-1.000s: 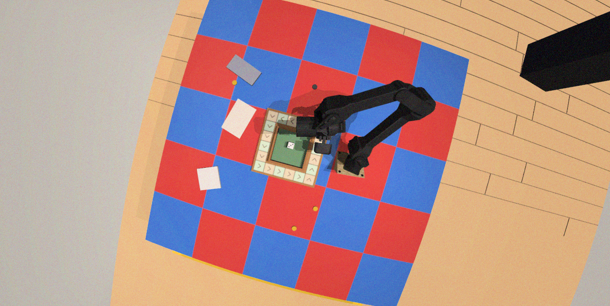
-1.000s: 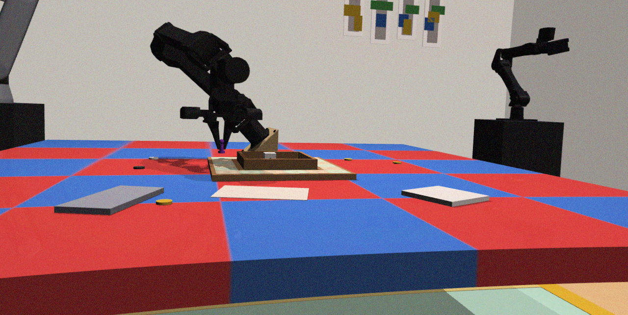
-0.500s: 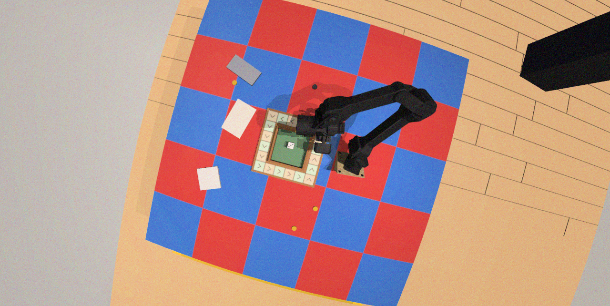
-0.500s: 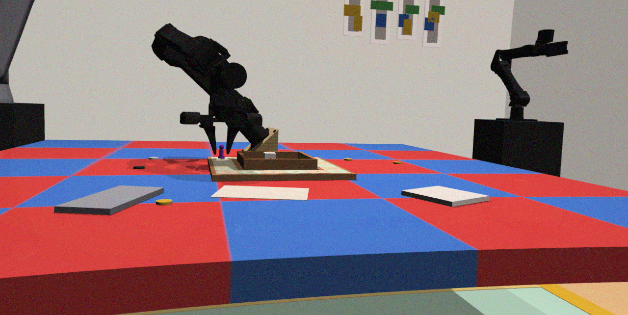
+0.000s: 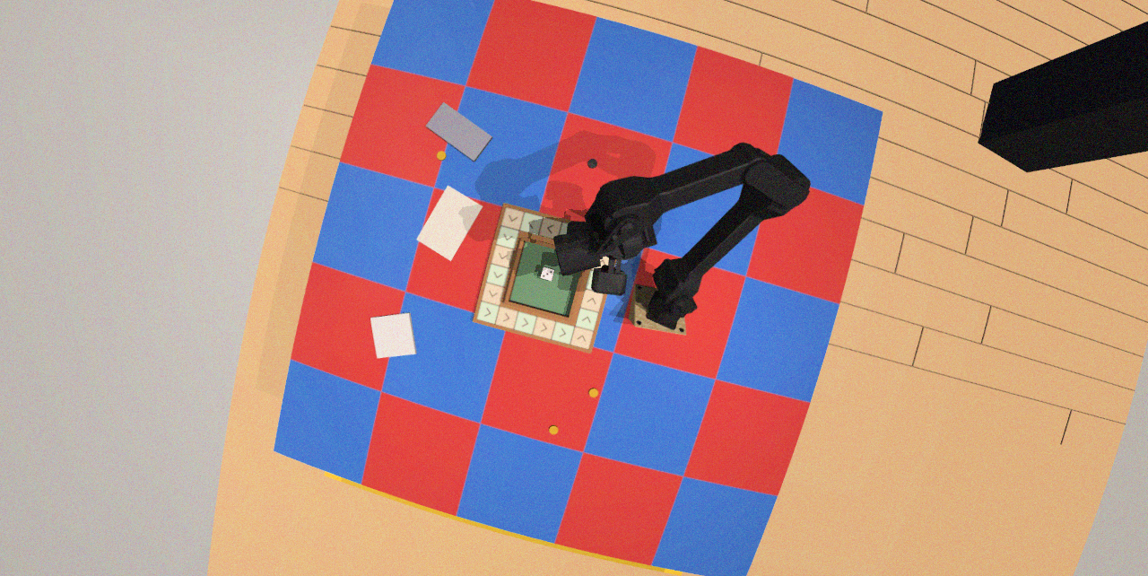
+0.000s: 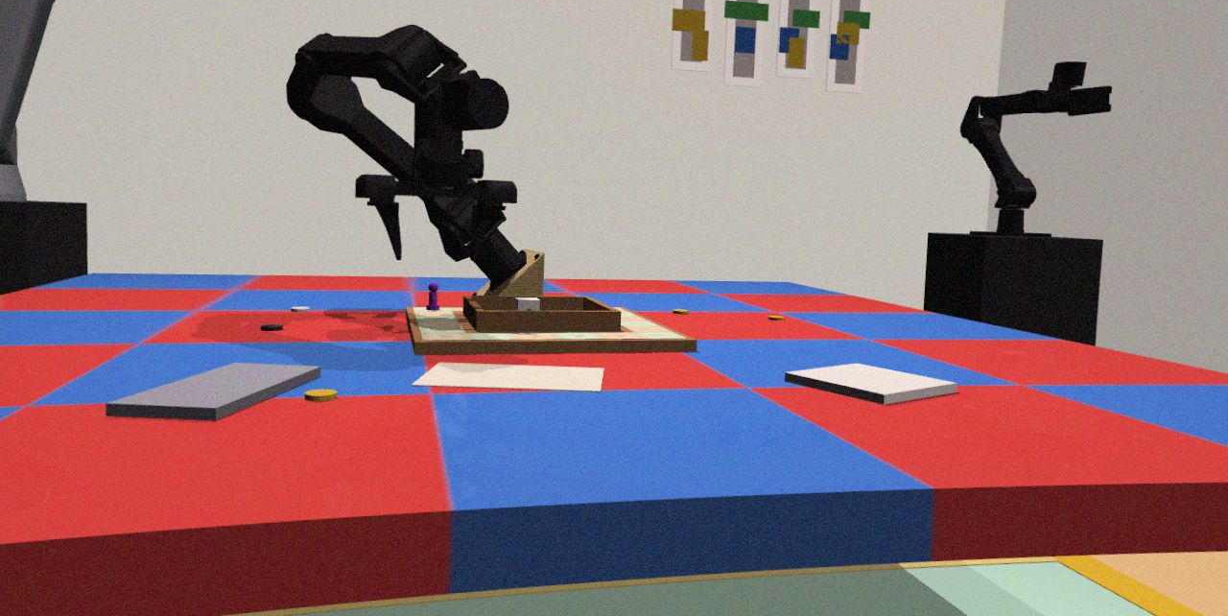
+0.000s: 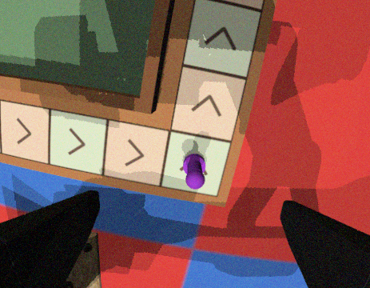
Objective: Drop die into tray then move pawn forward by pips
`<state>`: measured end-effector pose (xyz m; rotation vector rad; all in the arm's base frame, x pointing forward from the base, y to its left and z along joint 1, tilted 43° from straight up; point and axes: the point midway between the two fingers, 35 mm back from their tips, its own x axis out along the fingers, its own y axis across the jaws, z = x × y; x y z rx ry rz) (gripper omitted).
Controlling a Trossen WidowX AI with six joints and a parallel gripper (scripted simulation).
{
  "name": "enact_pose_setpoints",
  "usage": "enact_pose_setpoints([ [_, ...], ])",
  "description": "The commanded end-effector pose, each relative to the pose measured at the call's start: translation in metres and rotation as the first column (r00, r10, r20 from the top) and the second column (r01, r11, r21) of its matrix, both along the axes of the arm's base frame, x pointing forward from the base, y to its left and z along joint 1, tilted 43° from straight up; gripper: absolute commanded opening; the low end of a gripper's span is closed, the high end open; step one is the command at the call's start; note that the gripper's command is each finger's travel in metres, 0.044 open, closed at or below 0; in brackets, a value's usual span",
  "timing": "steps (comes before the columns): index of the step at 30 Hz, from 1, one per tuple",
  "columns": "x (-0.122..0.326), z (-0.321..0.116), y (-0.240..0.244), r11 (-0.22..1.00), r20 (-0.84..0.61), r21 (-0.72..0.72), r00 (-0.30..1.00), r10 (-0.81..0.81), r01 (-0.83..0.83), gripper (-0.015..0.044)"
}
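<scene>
My arm [image 5: 696, 185] [image 6: 330, 101] could brush the board [image 5: 491, 322] [image 6: 557, 347] [image 7: 221, 199] if it swung low. My gripper [image 7: 191, 206] stands wide, holding nothing; closing early could topple the purple pawn [image 6: 434, 297] [image 7: 194, 172], upright on the corner square, lower middle of the wrist view.
</scene>
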<state>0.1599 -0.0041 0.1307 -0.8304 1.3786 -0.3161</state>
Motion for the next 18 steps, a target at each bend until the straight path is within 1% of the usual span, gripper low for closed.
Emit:
enact_pose_setpoints([
  [1,0.004,-0.002,0.026,1.000,-0.001,0.016,1.000,-0.003,0.003,0.0440],
  [5,0.000,-0.009,0.078,1.000,0.007,0.018,1.000,-0.018,0.017,0.0440],
  [9,-0.018,-0.021,0.125,0.999,0.033,-0.007,0.999,-0.037,0.037,0.0440],
  [11,-0.022,-0.023,0.132,0.999,0.040,-0.013,0.998,-0.040,0.041,0.0440],
  [18,-0.022,-0.023,0.132,0.999,0.040,-0.013,0.998,-0.040,0.041,0.0440],
])
